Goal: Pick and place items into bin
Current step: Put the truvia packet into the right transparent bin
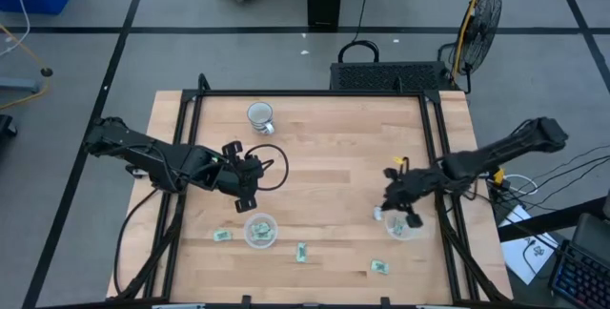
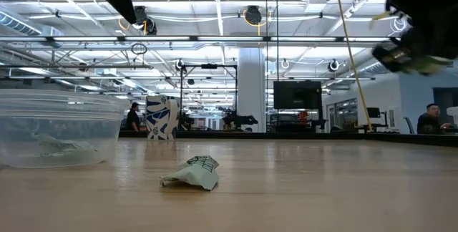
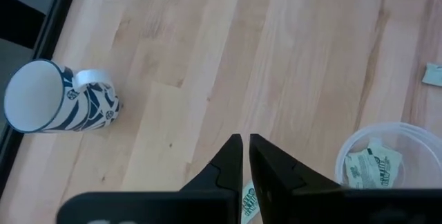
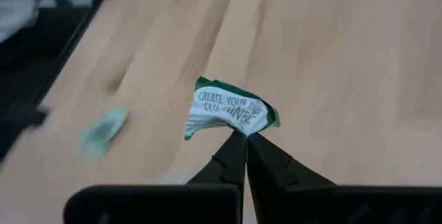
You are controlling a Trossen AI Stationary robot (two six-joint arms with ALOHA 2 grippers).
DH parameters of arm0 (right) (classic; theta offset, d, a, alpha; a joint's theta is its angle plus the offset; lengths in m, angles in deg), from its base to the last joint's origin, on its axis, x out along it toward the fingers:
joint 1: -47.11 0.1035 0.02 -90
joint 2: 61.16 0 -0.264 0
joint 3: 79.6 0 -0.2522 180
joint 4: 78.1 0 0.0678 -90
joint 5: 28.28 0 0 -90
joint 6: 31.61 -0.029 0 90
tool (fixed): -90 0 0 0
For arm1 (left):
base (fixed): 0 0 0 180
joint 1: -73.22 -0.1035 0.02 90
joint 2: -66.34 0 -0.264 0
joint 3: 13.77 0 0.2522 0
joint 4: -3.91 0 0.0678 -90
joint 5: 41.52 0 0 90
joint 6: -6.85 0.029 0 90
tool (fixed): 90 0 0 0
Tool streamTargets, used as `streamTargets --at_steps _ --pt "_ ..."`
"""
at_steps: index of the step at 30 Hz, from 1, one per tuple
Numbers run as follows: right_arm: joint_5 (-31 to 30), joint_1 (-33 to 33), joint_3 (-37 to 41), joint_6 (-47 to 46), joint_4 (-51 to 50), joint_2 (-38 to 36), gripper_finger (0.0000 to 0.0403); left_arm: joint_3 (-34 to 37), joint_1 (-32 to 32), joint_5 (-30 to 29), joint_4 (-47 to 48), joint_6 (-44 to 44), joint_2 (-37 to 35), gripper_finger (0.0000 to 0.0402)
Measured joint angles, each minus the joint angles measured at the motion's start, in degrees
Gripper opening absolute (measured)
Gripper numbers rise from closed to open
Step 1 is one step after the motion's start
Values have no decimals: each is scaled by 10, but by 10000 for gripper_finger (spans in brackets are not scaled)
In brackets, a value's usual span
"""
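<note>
My right gripper (image 4: 245, 135) is shut on a small green-and-white wrapped piece (image 4: 228, 110) and holds it above the table; in the high view it (image 1: 396, 209) is beside a clear cup (image 1: 406, 226). My left gripper (image 3: 245, 140) is shut and empty, above the table next to another clear cup (image 3: 388, 162) with pieces lying in it. In the high view my left gripper (image 1: 248, 197) is just beyond that cup (image 1: 260, 230). Loose pieces (image 1: 222, 236), (image 1: 301, 251), (image 1: 380, 267) lie flat on the table near the front. My right gripper pinches the wrapped piece by its crumpled edge (image 4: 236, 128) between its two fingertips. The rest of the piece sticks out past the fingertips. It is lifted clear of the table.
A white-and-blue mug (image 1: 260, 116) stands at the far side of the table; it also shows in the left wrist view (image 3: 59, 105). In the low view one piece (image 2: 192, 173) lies in front and the clear cup (image 2: 57, 128) stands to its left. A black frame (image 1: 438, 156) borders the table.
</note>
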State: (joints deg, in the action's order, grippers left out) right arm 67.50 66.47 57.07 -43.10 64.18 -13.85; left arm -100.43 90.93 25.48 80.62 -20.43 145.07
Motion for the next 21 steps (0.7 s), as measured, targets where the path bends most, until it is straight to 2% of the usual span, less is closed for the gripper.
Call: streamTargets --at_steps 4,7,11,17,21 --pt "2 43 0 -156 -91 -19 1 0 0 -19 -1 -2 0 35" --pt "5 72 0 -225 -120 -18 1 0 0 -35 -1 -3 0 35" --pt "32 99 0 -275 -129 -12 1 0 0 -42 -2 0 0 35" --pt "32 107 0 -301 -133 14 2 0 0 -42 -2 -2 0 35" --pt "34 107 0 -344 -160 43 22 0 0 -42 -2 -4 0 35"
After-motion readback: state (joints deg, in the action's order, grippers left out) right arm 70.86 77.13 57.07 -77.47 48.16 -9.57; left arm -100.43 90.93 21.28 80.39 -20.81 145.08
